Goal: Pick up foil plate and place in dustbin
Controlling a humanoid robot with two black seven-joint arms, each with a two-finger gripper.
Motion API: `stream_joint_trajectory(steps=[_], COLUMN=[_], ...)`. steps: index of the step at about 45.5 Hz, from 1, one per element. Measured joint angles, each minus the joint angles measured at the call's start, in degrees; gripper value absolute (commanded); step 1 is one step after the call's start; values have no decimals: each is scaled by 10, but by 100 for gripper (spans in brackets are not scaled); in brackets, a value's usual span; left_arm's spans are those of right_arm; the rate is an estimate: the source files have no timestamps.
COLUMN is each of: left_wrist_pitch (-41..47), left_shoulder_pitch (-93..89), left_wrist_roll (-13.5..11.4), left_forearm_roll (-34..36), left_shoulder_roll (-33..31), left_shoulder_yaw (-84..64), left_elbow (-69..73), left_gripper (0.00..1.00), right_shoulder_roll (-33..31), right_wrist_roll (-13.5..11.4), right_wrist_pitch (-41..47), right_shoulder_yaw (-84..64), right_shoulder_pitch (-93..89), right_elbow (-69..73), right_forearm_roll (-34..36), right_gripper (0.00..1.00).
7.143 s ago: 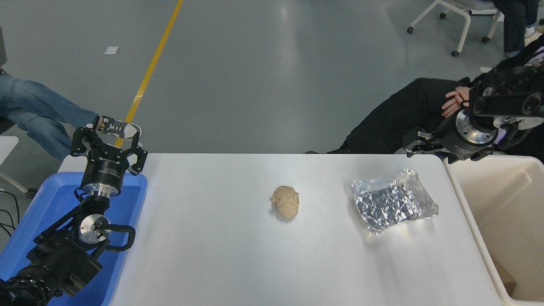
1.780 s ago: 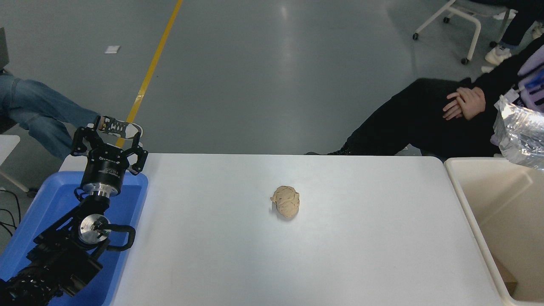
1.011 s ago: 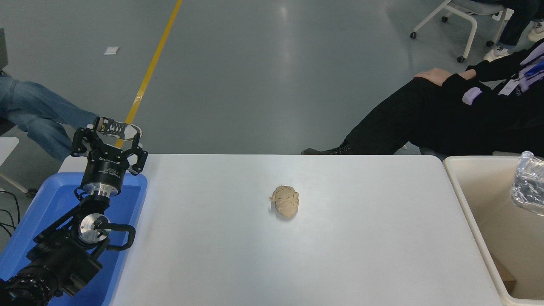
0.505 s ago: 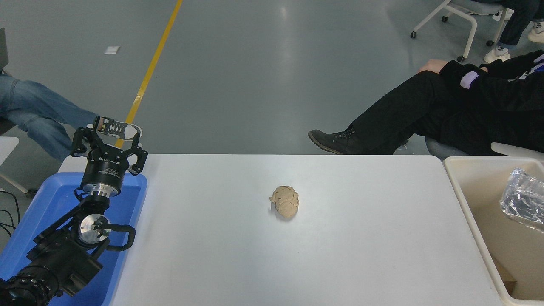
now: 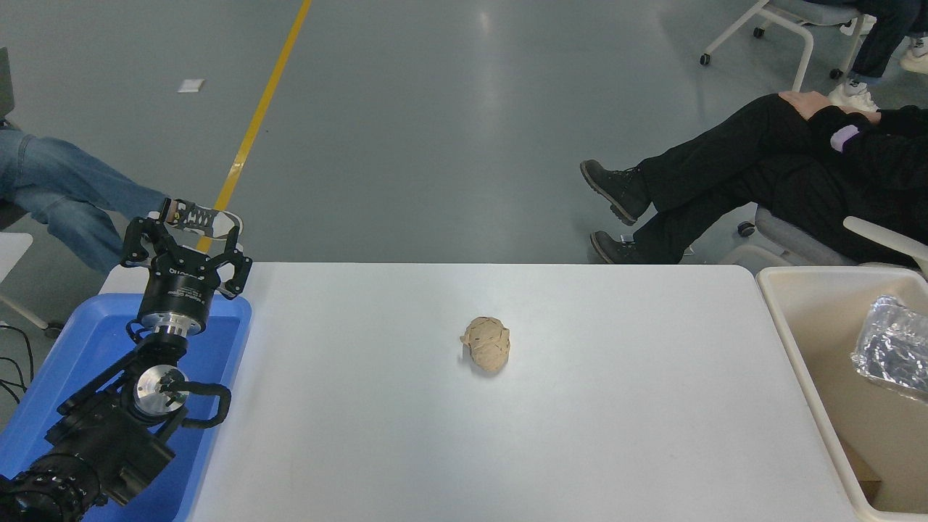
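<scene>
Foil plate [image 5: 893, 346] hanging crumpled over the cream dustbin [image 5: 790, 319] at the right edge of the white table [image 5: 616, 406], held by the right gripper. Seen from the head view only. Left gripper [image 5: 187, 233] parked at lower left over the blue bin [image 5: 87, 341], fingers [image 5: 237, 270] spread open and empty, far to the left of the plate. Right gripper out of frame, its fingers not visible. Tan crumpled lump [image 5: 487, 344] alone mid-table, between the left gripper's fingers and the dustbin, touching neither. Seated person's legs [image 5: 696, 181] beyond the far edge. Judged from this layout: pick-up complete, drop into the dustbin still to come.
</scene>
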Motion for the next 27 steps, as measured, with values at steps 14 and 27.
stream_joint_trajectory(steps=[14, 27], left_wrist_pitch=[0, 0], left_shoulder_pitch=[0, 0], left_wrist_roll=[0, 0], left_forearm_roll=[0, 0], left_shoulder_roll=[0, 0], left_shoulder_yaw=[0, 0], left_elbow=[0, 0], left_gripper=[99, 99], right_shoulder_roll=[2, -40], right_wrist_roll=[2, 4], right_wrist_pitch=[-51, -63], right_shoulder_yaw=[0, -4], right_shoulder_pitch=[-1, 33], right_elbow=[10, 109], right_forearm_roll=[-5, -10], right_gripper=[78, 81])
